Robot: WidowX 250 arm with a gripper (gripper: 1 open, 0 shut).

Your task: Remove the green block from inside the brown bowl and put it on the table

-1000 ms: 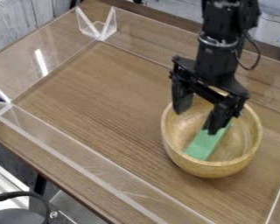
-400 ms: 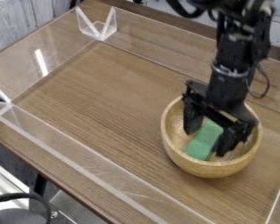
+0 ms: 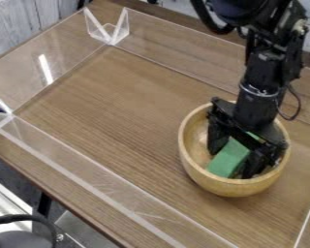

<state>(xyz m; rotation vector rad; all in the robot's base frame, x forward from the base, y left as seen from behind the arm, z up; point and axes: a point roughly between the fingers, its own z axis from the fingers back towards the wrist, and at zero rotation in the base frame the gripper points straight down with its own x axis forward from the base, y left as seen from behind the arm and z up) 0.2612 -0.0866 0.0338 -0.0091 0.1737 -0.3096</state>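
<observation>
The brown bowl (image 3: 194,165) rests on the table (image 3: 106,107) at the lower right. Inside it the green block (image 3: 232,159) lies tilted against the bowl's inner slope. My black gripper (image 3: 240,147) points straight down into the bowl, open, its two fingers (image 3: 217,130) standing on either side of the block. The block's upper end is partly hidden by the fingers. I cannot tell whether the fingers touch the block.
Low clear acrylic walls (image 3: 67,165) edge the tabletop, with a clear corner piece (image 3: 108,27) at the far back. Bare wood spreads to the left of the bowl. The arm (image 3: 277,48) rises up and right above the bowl.
The gripper has sunk from above the bowl's rim down into the bowl, shifting slightly right, and now straddles the block. Its jaws stayed open. Bowl and block have not moved.
</observation>
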